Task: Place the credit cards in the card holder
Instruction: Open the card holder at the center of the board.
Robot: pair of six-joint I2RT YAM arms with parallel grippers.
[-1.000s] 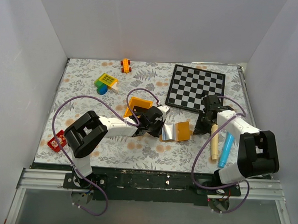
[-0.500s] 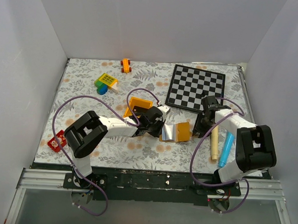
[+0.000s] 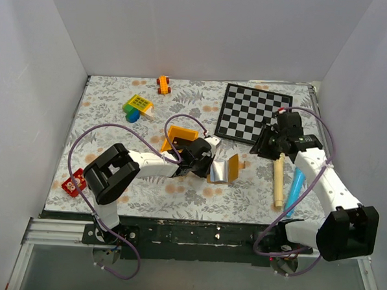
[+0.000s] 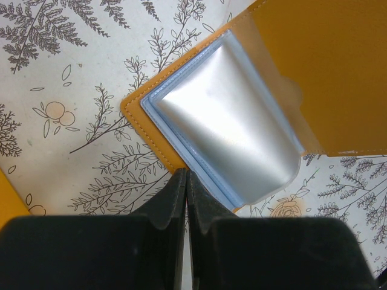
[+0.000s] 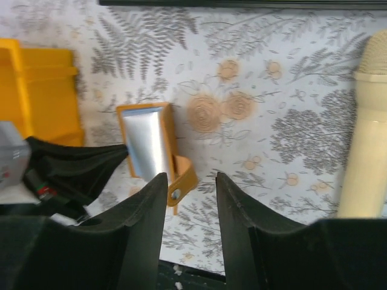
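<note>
The wallet (image 4: 230, 127) lies open on the flowered table (image 3: 116, 134), just in front of the yellow bin (image 3: 176, 132), with its shiny pale inside facing up and one tan flap raised. The left gripper (image 4: 184, 181) has its jaws pressed together, their tips at the wallet's left edge; whether they pinch that edge cannot be told. The right gripper (image 5: 190, 178) hangs above the table by the near corner of the chequered board (image 3: 255, 112), jaws apart and holding nothing.

Card holder (image 3: 226, 169): tan-orange outside, silvery blue-grey inside. Surface (image 3: 105, 101): pale grey floral print, orange blossoms. Board (image 3: 255, 113): black-and-white chequered.
</note>
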